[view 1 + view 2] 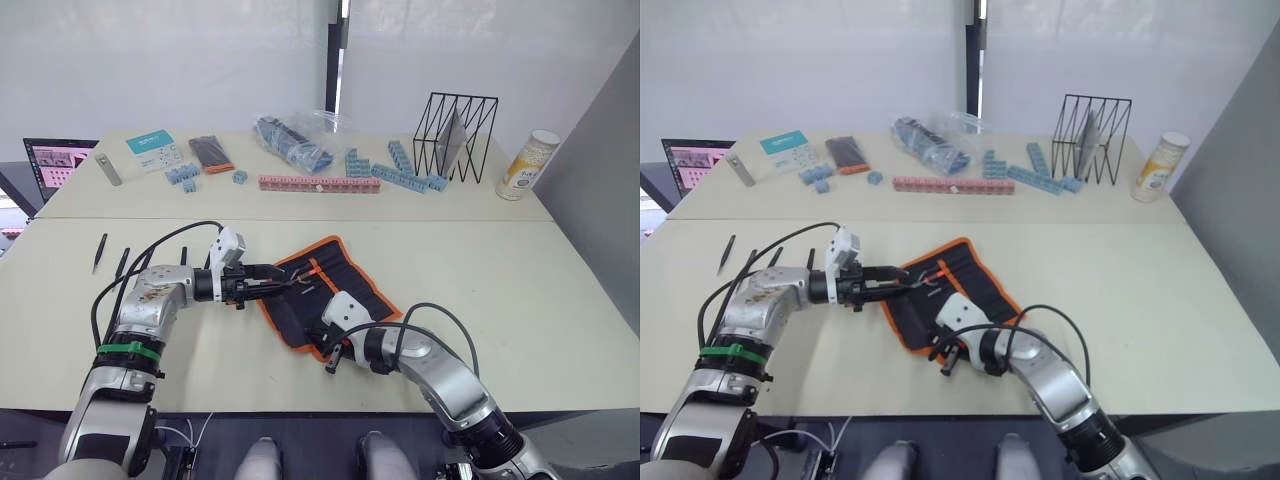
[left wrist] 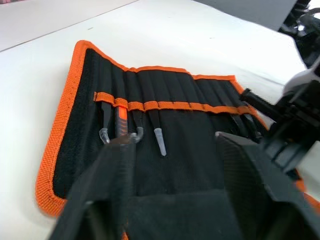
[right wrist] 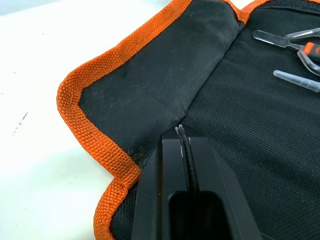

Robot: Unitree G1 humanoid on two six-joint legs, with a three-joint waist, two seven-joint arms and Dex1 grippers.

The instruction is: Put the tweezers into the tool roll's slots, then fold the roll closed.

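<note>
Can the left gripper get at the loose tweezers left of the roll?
Probably yes: the tweezers lie bare on the table beside the left arm, but the left gripper is over the tool roll and must pull back.

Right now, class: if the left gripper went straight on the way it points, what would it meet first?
Most likely the tweezers already seated in the tool roll, under its orange stripe. The left gripper points across the roll's inner face; depth is uncertain.

Both arms are silver-grey metal with chunky rounded segments, and there's a bright green band round the left arm. Loose black cables loop off each forearm. White housings sit at the wrists. The left end effector and right end effector both have flat black matte fingers.
</note>
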